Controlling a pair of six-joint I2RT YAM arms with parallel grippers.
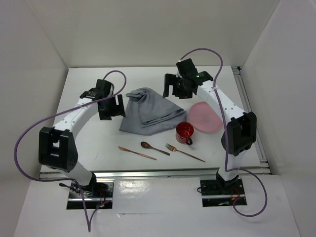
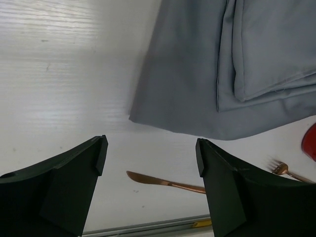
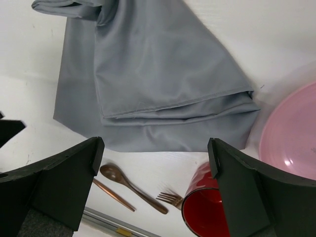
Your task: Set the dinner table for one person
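Observation:
A folded grey cloth [image 1: 148, 112] lies mid-table on the white dinner table [image 1: 89, 143]; it also shows in the left wrist view [image 2: 222, 74] and the right wrist view [image 3: 148, 84]. A pink plate [image 1: 206, 117] lies right of it, a red mug [image 1: 184, 132] in front. A copper knife [image 1: 137, 152], brown spoon [image 1: 154, 147] and copper fork [image 1: 185, 152] lie near the front edge. My left gripper [image 1: 110, 106] is open and empty, above the table left of the cloth. My right gripper [image 1: 177, 88] is open and empty, above the cloth's far right.
A metal rail [image 1: 148, 174] runs along the table's near edge and another along the right side [image 1: 249, 111]. White walls enclose the table at the back and sides. The knife [image 2: 165, 182] and the fork tip [image 2: 282, 170] show between and beside my left fingers.

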